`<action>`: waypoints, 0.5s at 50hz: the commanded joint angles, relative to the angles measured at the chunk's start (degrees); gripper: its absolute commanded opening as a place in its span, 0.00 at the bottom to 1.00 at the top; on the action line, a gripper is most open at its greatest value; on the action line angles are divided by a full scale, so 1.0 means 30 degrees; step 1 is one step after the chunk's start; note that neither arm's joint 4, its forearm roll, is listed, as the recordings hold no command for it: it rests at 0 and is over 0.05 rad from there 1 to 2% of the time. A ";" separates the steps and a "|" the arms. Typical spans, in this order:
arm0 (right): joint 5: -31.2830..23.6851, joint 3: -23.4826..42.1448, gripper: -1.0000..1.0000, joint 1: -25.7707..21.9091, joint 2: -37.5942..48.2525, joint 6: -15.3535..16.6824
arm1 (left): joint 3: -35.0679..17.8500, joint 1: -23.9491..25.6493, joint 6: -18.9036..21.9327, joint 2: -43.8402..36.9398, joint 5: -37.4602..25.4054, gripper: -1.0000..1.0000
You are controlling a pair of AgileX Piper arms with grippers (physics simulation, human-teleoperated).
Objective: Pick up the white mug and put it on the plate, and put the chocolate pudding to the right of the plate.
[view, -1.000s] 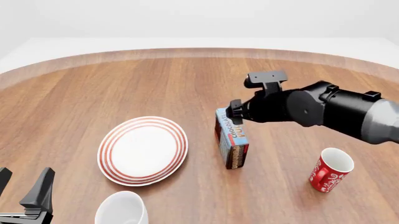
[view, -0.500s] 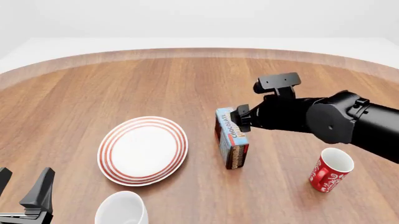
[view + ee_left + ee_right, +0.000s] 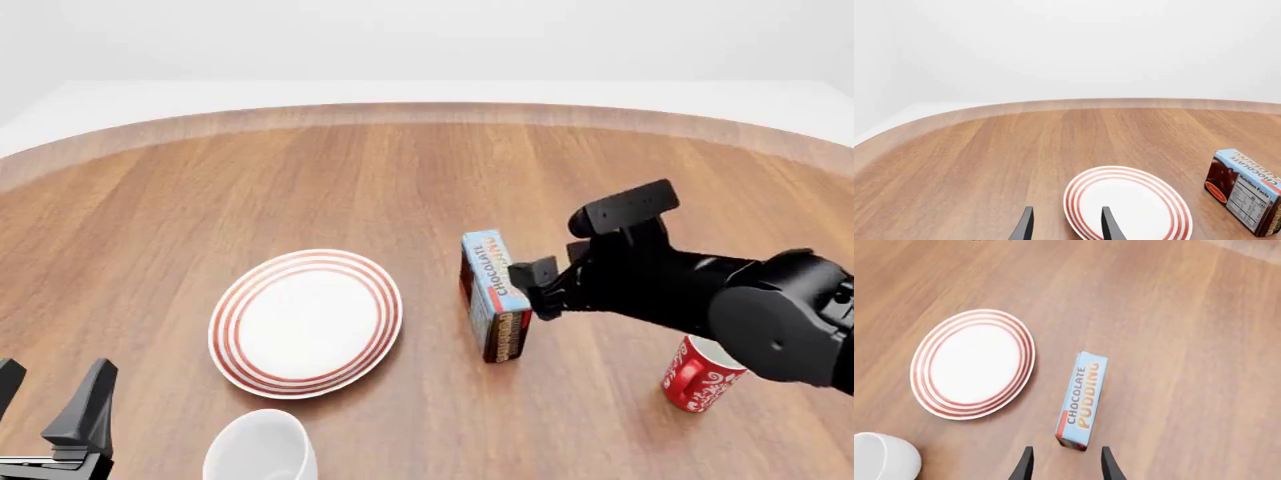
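Note:
The white mug [image 3: 260, 448] stands at the near edge, in front of the plate [image 3: 307, 320]; it also shows in the right wrist view [image 3: 884, 457]. The plate lies empty, left of centre. The chocolate pudding [image 3: 497, 296] box stands on its long side to the right of the plate, a small gap between them. My right gripper [image 3: 541, 280] is open and empty, close to the box's right side; the right wrist view shows the box [image 3: 1083, 400] just beyond its fingers [image 3: 1025, 465]. My left gripper [image 3: 51, 398] is open and empty at the near left.
A red mug with white floral pattern [image 3: 697, 378] stands at the near right, partly hidden by my right arm. The wooden table's straight far edge [image 3: 427, 112] runs across the back. The left wrist view shows the plate [image 3: 1127, 205] and the box [image 3: 1244, 190].
My right arm has moved toward the near side, still beside the pudding box, and now covers part of the red mug. The box and left arm have not moved.

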State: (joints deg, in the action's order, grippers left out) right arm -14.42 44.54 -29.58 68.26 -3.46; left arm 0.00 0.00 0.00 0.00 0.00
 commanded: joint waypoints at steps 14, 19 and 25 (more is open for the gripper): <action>0.3800 -0.4237 1.00 -0.1015 -0.2551 0.2595 | 0.0000 0.0000 0.0000 0.0000 0.0000 1.00; 0.4520 -0.5001 1.00 -0.1526 -0.2739 0.3189 | 0.0000 0.0000 0.0000 0.0000 0.0000 1.00; 0.5202 -0.5630 1.00 -0.2176 -0.2911 0.4078 | 0.0000 0.0000 0.0000 0.0000 0.0000 1.00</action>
State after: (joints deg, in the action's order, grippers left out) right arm -2.60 31.45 -33.58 60.91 5.26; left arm 0.00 0.00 0.00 0.00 0.00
